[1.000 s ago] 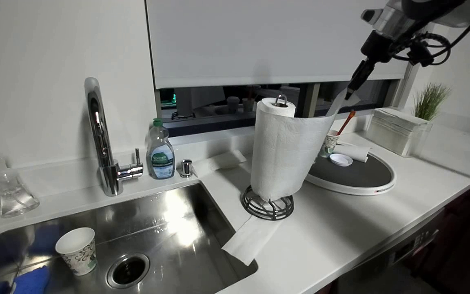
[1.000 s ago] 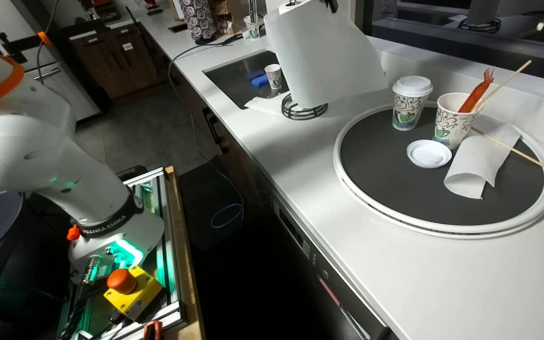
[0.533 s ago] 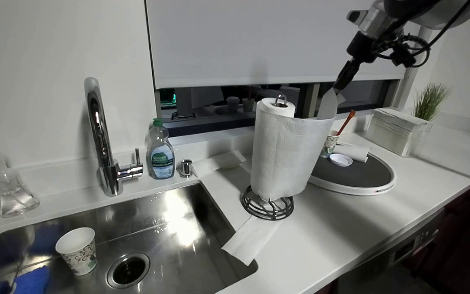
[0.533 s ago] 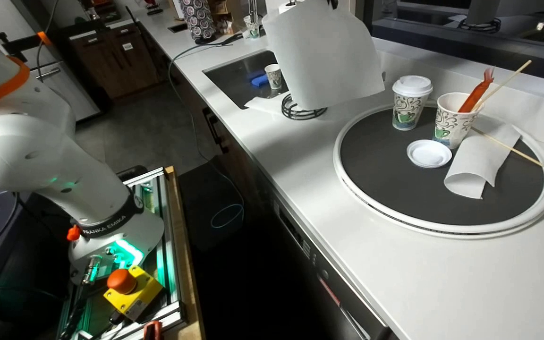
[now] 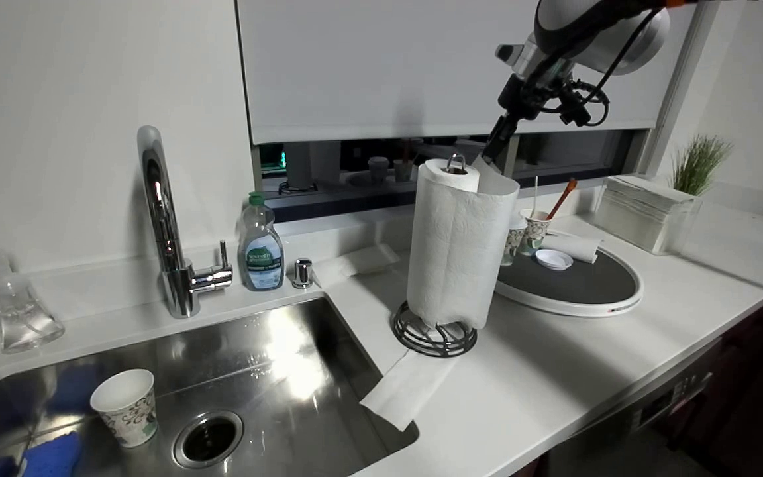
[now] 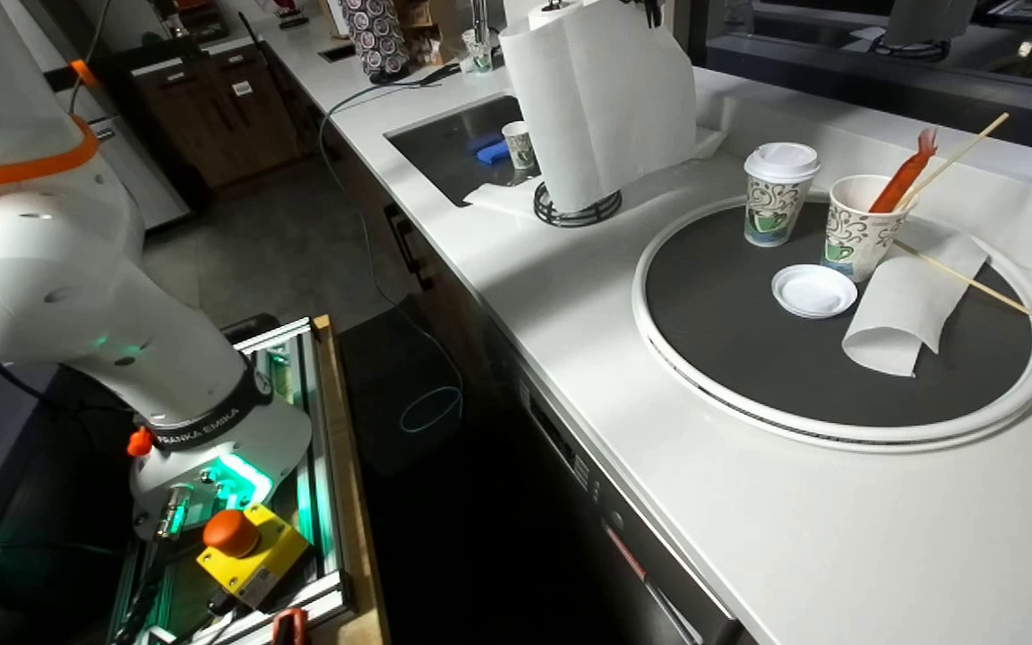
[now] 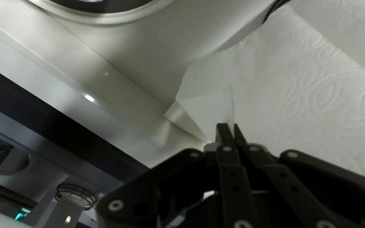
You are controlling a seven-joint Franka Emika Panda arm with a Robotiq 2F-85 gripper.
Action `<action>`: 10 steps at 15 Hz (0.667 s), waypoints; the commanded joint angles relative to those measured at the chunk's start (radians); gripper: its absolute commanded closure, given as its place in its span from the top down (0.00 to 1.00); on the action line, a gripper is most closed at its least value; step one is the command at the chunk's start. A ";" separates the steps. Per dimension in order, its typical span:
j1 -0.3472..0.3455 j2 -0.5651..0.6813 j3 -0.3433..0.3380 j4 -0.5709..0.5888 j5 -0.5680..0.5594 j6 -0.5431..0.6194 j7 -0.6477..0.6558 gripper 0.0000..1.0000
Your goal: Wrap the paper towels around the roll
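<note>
The roll (image 5: 429,245) stands upright on its dark wire holder (image 5: 436,334) by the sink. The paper towels (image 5: 497,218) hang loose from it as a wide white sheet, bowed out and curving back behind the roll's right side. The sheet also shows in an exterior view (image 6: 641,107) and fills the right of the wrist view (image 7: 296,88). My gripper (image 5: 489,158) is shut on the sheet's upper edge, just behind and right of the roll's top. In the wrist view the fingertips (image 7: 230,126) pinch the sheet at a crease. The gripper is mostly cut off in an exterior view (image 6: 649,12).
A round dark turntable (image 6: 749,358) holds paper cups (image 6: 780,193), a lid (image 6: 813,291) and a curled white sheet (image 6: 910,300). The sink (image 5: 275,371), faucet (image 5: 169,232) and soap bottle (image 5: 262,252) stand beside the roll. The window ledge (image 5: 348,222) runs behind.
My gripper has moved left and slightly lower in an exterior view, toward the back of the roll, carrying the sheet's edge. The stretched sheet has slackened and now curves closer around the roll.
</note>
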 commanded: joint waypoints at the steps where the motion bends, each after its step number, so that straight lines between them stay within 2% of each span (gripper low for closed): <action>1: -0.036 -0.006 0.037 0.001 -0.009 -0.003 0.007 0.01; 4: -0.042 0.038 0.050 0.066 0.010 -0.002 0.009 0.00; 10: -0.047 0.201 0.087 0.306 -0.034 -0.057 0.042 0.00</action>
